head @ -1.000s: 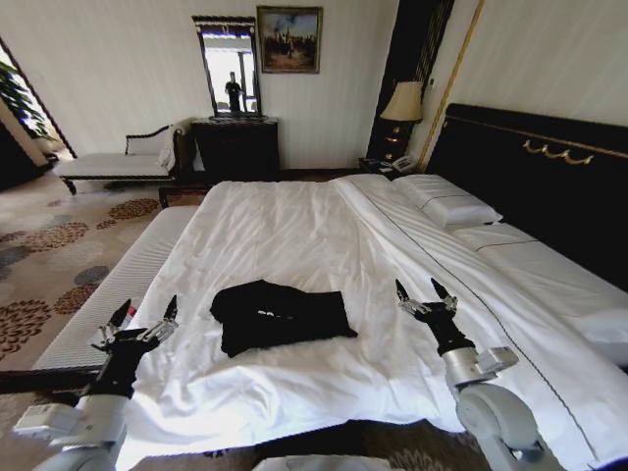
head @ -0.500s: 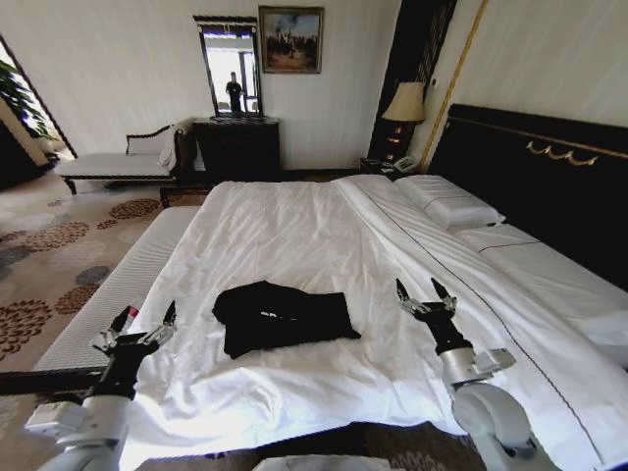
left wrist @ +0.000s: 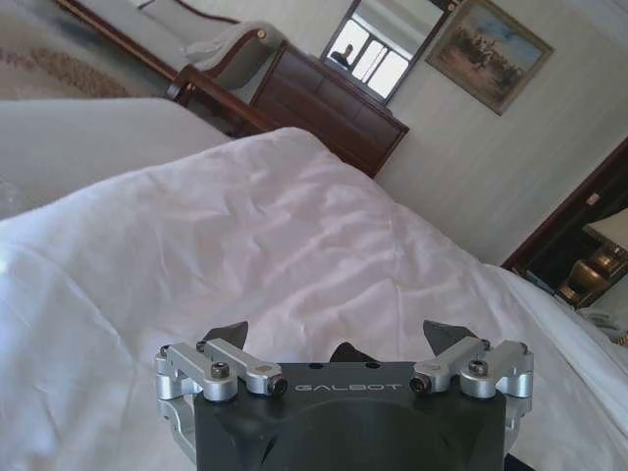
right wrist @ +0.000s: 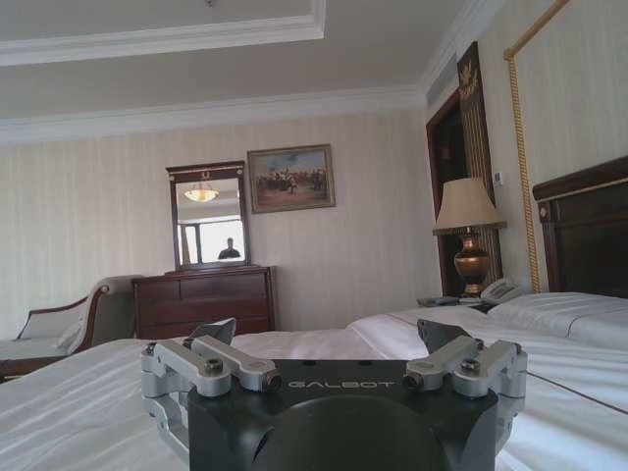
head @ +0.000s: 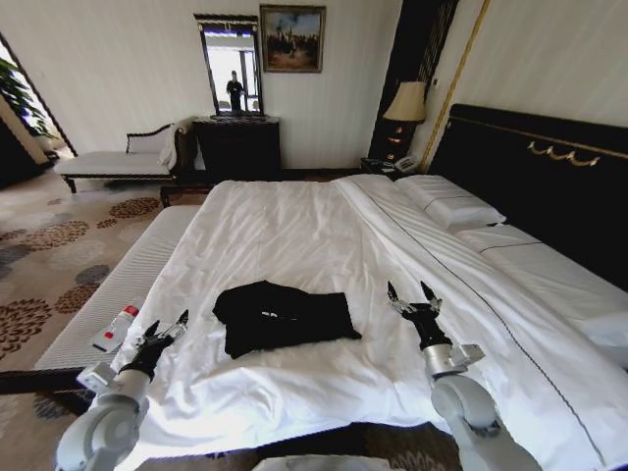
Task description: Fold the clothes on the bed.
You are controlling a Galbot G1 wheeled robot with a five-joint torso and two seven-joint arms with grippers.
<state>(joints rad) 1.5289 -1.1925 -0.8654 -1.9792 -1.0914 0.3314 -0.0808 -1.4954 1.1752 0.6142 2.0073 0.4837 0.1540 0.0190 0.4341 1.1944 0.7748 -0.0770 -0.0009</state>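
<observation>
The clothes, a black T-shirt (head: 284,316) with small white lettering, lie folded into a compact rectangle on the near part of the bed (head: 294,235), whose white duvet spreads toward a dark headboard. My left gripper (head: 166,329) hovers open low at the bed's near left corner, a little left of the shirt. My right gripper (head: 412,295) is open just right of the shirt, above the duvet. In the left wrist view the open fingers (left wrist: 225,336) point over the white duvet (left wrist: 245,245). In the right wrist view the fingers (right wrist: 218,330) stand open above the bed (right wrist: 324,343).
A narrow white ribbed bench (head: 118,285) runs along the bed's left side, with a small red-capped bottle (head: 116,328) on it. A white chaise (head: 118,162), a dark dresser with mirror (head: 235,147) and a lamp (head: 407,103) stand against the far wall.
Both arms have dropped lower and reached forward. The left gripper sank toward the bed's near left corner, uncovering the bottle on the bench. The shirt has not moved.
</observation>
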